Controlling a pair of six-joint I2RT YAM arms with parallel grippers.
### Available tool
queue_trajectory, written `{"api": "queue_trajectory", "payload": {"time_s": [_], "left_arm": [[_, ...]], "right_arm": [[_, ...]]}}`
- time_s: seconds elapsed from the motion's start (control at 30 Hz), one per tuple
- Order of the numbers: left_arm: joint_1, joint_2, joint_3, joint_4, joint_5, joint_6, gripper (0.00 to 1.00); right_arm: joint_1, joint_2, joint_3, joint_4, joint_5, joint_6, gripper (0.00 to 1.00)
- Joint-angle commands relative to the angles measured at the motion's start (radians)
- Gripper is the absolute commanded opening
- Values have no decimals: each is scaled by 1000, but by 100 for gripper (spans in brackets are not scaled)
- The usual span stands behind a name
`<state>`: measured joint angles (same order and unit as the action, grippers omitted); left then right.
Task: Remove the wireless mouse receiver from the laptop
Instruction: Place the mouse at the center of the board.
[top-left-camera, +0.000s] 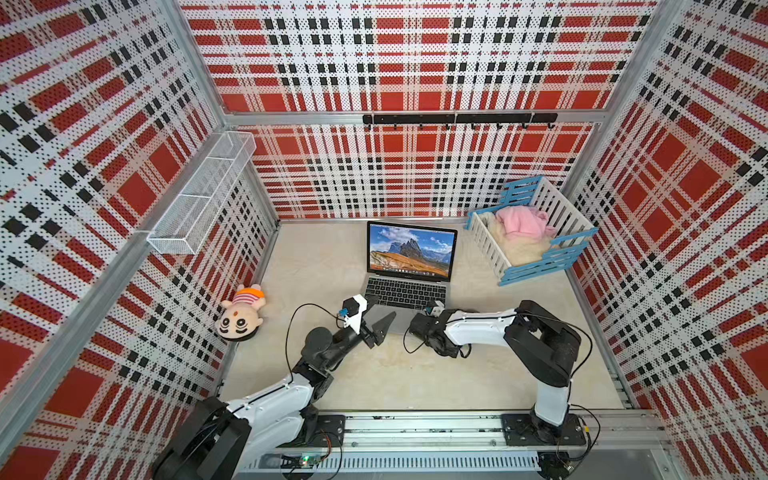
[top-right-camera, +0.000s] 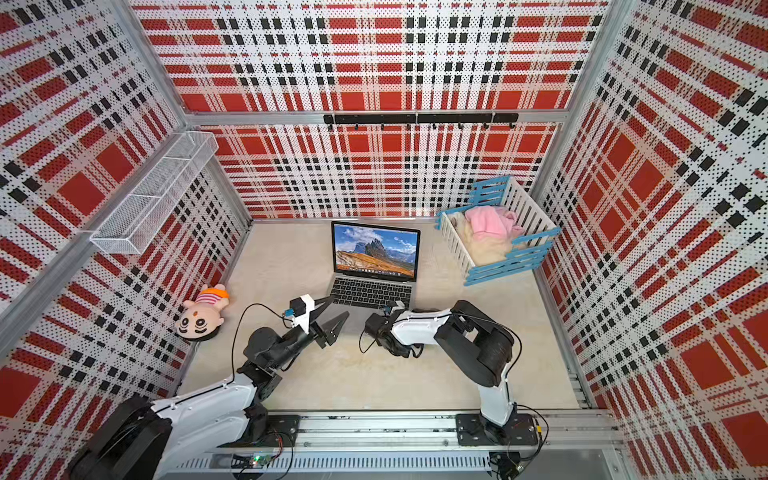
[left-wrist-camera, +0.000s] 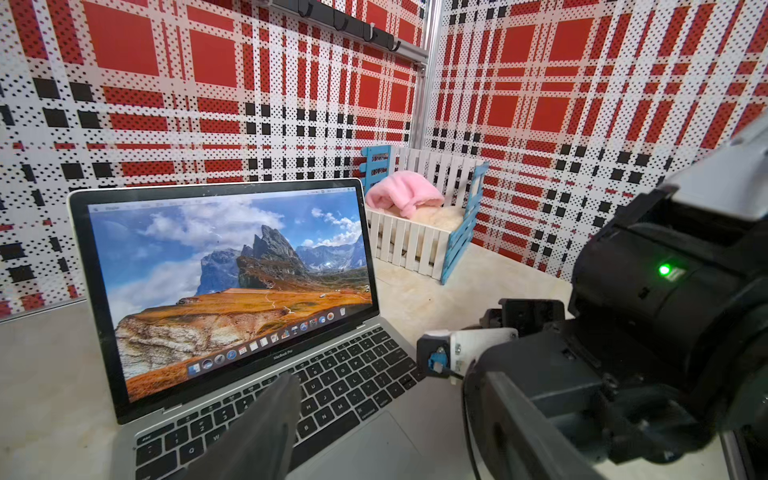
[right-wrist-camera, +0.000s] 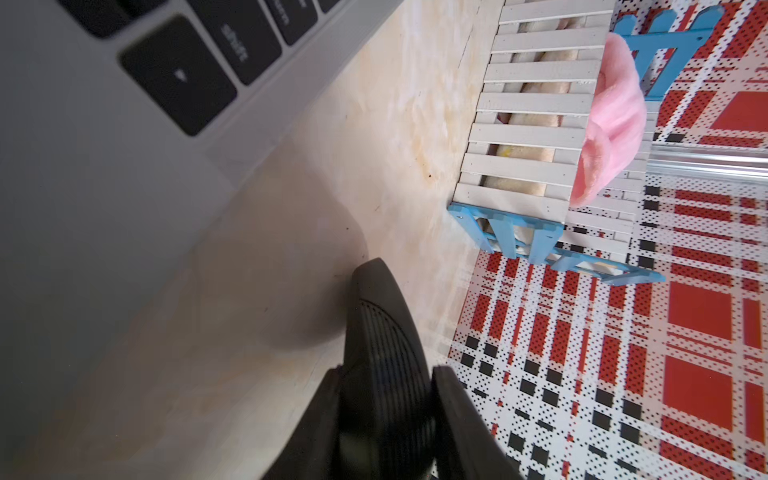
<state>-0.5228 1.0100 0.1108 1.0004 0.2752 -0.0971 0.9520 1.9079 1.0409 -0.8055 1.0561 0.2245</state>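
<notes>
One laptop (top-left-camera: 409, 291), one plush doll (top-left-camera: 240, 316), one crib (top-left-camera: 487, 243), left tool (top-left-camera: 381, 306) wide, right tool's gap unclear

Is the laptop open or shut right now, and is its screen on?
Open and on: the laptop has its lid raised behind the keyboard, and the screen shows a bright mountain landscape.

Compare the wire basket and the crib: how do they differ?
The wire basket hangs on a side wall; the crib stands on the table. The wire basket is all white mesh; the crib has white slats and blue ends. The crib holds a pink cloth; the wire basket looks empty. Both are open-topped.
</notes>
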Motion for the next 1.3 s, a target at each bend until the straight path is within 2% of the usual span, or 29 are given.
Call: {"api": "queue_trajectory", "payload": {"time_s": [0.0,0.33,0.5,0.63,0.8,0.87,1.0,1.13,1.27], "left_arm": [[13,-9,-8,-9,-31,1,73],[18,1,-2,-20,-37,-5,73],[21,7,0,-23,-42,-5,73],[27,21,4,-25,-40,-10,73],[36,37,19,-32,-37,-24,73],[46,39,25,-38,-39,-37,73],[63,23,39,-73,-73,-56,73],[110,-32,47,-136,-202,-116,73],[167,-101,58,-230,-358,-164,73]], "right_arm": [[0,21,-21,46,-27,-1,31],[0,23,-44,68,-70,13,69],[0,15,-46,72,-93,16,77],[0,-31,-60,118,-191,-17,87],[-30,-149,-86,180,-455,-46,95],[-67,-222,-94,187,-570,-38,97],[-160,-395,-107,189,-659,-17,99],[-361,-569,-117,266,-744,56,100],[-592,-709,-243,555,-897,91,100]]}}
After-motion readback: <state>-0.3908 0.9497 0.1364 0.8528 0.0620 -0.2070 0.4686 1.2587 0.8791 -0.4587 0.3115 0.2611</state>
